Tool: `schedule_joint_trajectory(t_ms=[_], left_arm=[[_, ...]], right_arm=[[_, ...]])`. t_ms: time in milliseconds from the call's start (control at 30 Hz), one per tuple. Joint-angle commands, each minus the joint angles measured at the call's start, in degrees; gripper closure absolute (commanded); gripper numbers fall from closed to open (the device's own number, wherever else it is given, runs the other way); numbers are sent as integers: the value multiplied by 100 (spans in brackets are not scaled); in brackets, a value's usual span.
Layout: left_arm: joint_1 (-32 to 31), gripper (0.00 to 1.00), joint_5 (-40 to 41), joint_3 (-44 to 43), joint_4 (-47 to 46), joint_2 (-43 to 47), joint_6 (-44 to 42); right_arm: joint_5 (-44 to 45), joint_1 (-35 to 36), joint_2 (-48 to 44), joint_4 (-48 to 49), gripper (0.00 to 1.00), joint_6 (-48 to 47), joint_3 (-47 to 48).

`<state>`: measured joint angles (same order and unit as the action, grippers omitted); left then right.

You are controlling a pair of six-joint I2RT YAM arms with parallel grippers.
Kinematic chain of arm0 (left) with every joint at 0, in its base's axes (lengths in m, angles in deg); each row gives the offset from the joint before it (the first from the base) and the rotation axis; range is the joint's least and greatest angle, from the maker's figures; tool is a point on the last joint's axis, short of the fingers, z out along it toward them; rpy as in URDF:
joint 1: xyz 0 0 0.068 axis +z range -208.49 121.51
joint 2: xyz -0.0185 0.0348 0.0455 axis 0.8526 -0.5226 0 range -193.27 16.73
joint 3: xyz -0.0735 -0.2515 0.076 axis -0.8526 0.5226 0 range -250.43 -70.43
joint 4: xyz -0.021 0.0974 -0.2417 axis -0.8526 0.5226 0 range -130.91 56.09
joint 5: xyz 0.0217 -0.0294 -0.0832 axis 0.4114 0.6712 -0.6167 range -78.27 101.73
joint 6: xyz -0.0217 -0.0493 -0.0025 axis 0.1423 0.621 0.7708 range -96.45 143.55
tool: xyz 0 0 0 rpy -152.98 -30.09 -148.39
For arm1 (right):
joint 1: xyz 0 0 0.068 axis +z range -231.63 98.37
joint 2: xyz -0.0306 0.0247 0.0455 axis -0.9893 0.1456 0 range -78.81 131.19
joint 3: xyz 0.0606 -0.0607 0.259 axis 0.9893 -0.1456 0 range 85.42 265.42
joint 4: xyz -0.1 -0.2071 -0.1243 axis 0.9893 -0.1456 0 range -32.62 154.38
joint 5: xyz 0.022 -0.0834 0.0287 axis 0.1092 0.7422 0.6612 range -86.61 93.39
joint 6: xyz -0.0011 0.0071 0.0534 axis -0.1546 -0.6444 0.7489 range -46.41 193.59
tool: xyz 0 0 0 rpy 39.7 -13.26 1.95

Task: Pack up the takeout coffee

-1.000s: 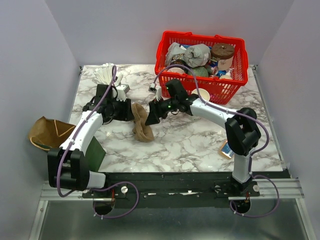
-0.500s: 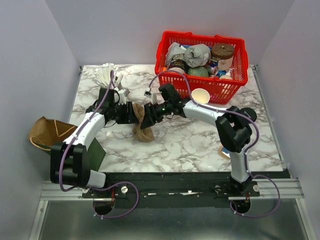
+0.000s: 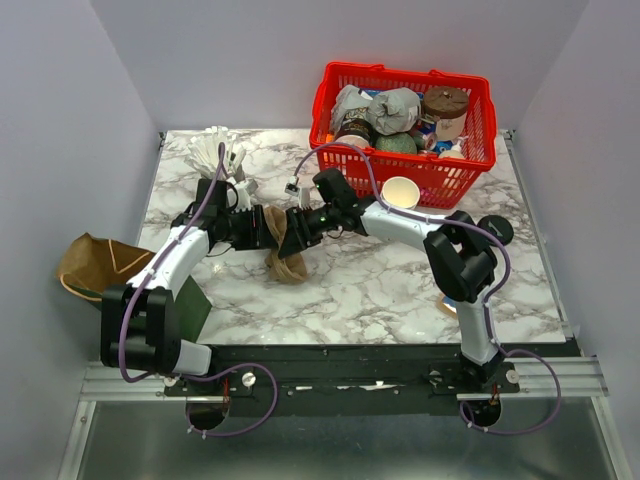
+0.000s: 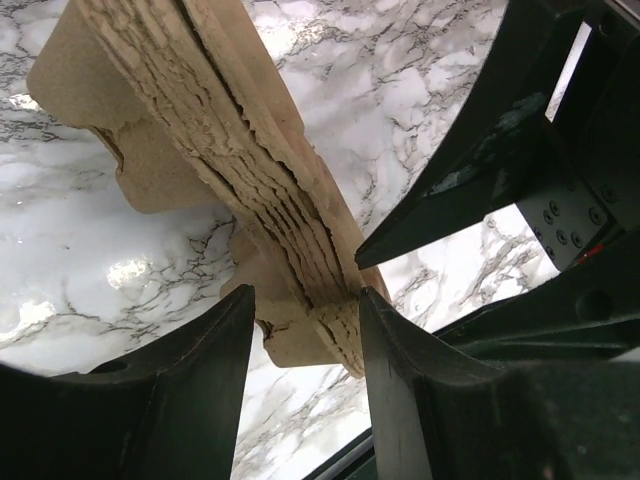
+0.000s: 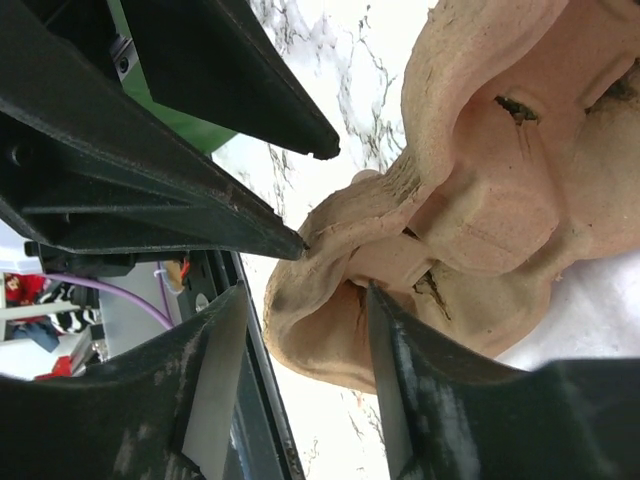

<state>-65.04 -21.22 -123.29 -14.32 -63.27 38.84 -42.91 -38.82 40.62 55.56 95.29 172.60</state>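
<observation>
Your left gripper (image 4: 305, 300) is part open around the stacked brown moulded-pulp cup carriers (image 4: 230, 150); right gripper (image 5: 305, 290) straddles their rim; can't tell whether it's gripping.

Top external: fixed, high behind both arm bases, looks down and forward over the whole white marble table (image 3: 400, 290), far off. Left wrist: just behind left pincer (image 4: 305, 300), looks along its fingers, very close to stack of brown moulded-pulp cup carriers (image 4: 250, 180). Right wrist: likewise behind right pincer (image 5: 305, 290). All three share that stack; each wrist view catches the opposite pincer beyond it.
</observation>
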Motion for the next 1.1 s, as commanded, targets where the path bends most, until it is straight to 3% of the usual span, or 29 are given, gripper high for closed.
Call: schedule_joint_trajectory(t_ms=[0,167,533,767,1067], left_arm=[[118,46,-177,-14,21,64,27],[162,46,-203,-5,92,64,-17],[154,46,-502,118,22,73,27],[154,46,-555,153,13,47,36],[145,46,-643,294,22,152,36]], right_arm=[[-10,52,176,187,48,81,177],[-63,52,176,214,58,72,186],[-90,17,168,223,70,54,116],[16,-79,10,196,99,37,-139],[113,-106,-43,196,99,45,-192]])
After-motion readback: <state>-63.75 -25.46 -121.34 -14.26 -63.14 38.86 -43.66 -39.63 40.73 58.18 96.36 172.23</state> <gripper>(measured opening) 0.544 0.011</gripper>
